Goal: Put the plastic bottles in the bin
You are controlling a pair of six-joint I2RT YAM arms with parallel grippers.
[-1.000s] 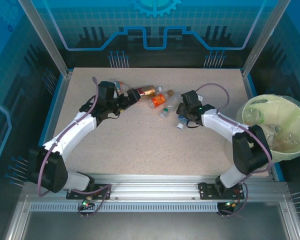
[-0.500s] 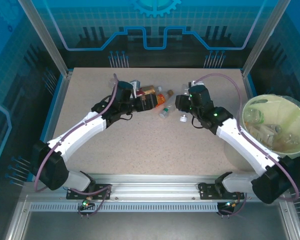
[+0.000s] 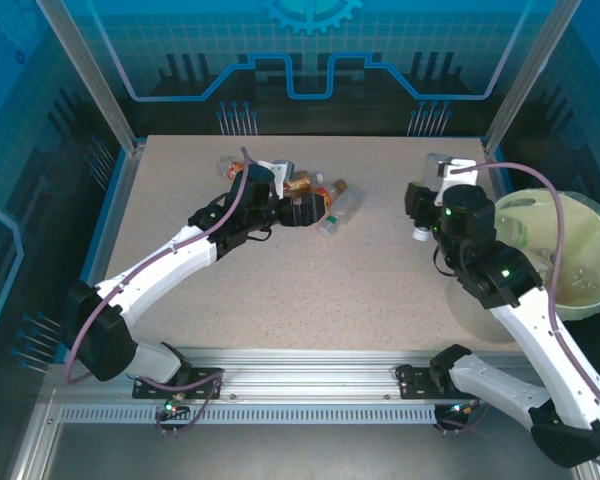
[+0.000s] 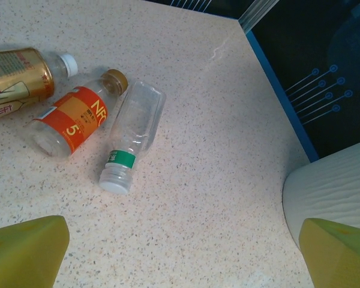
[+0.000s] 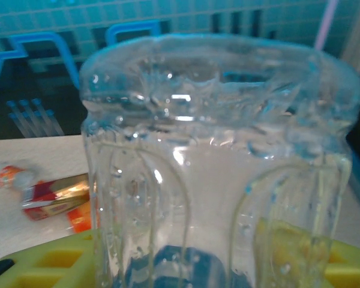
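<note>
From the top view, your right arm's jaws are partly closed on a clear bottle (image 3: 438,168). It runs through them with its base toward the far side and its white cap toward the arm bases. It hangs above the tabletop (image 3: 300,290), just left of the bin (image 3: 586,301) and not yet over the mouth. Carry it to the right until the whole bottle, cap included, is inside the rim line, and only then let go. I judge the thin wall would buckle under a harder squeeze, so leave the grip as it is. The bin already has a few bottles in it, so a drop near the middle should settle fine. Your left arm's jaws stand wide open with nothing in them, over the cluster of bottles (image 3: 332,192) at the far middle of the tabletop. In the left wrist view the fingertips (image 4: 25,252) sit in the bottom corners. The green-banded bottle (image 4: 134,135) lies ahead of them, in line with the gap but not yet inside it, just beside the orange-labelled bottle (image 4: 68,120), with a gold-labelled one (image 4: 15,75) beyond. In the right wrist view the held bottle (image 5: 219,162) rises upright out of the yellow pads (image 5: 54,267), gripped low on its body
</note>
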